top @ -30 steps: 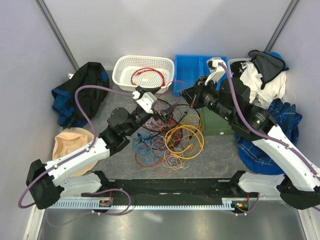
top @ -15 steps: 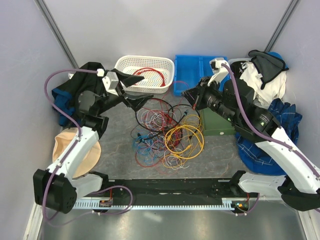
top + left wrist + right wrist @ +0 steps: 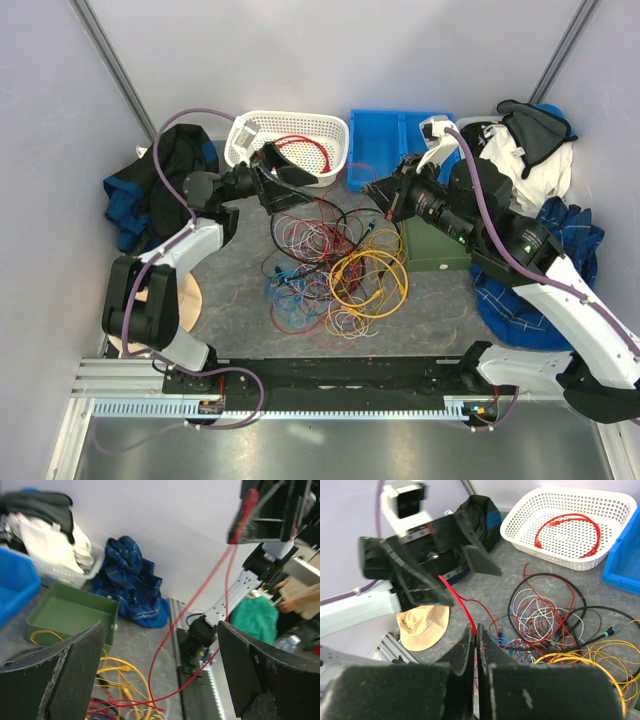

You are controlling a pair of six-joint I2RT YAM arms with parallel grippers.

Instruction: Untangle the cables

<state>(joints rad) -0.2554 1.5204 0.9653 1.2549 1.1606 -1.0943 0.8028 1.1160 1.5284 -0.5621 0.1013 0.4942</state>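
No legible text, apparently.

The left hand (image 3: 298,178) has turned nearly in place by the basket (image 3: 290,115).

Left arm (image 3: 190,245) bent, left tool (image 3: 160,670) spread wide, right arm (image 3: 545,275) outstretched, right tool (image 3: 476,630) pinched closed

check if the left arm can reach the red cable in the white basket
Probably yes: the left gripper hangs open at the white basket's near rim, and the red cable inside lies uncovered, though the gripper faces away.
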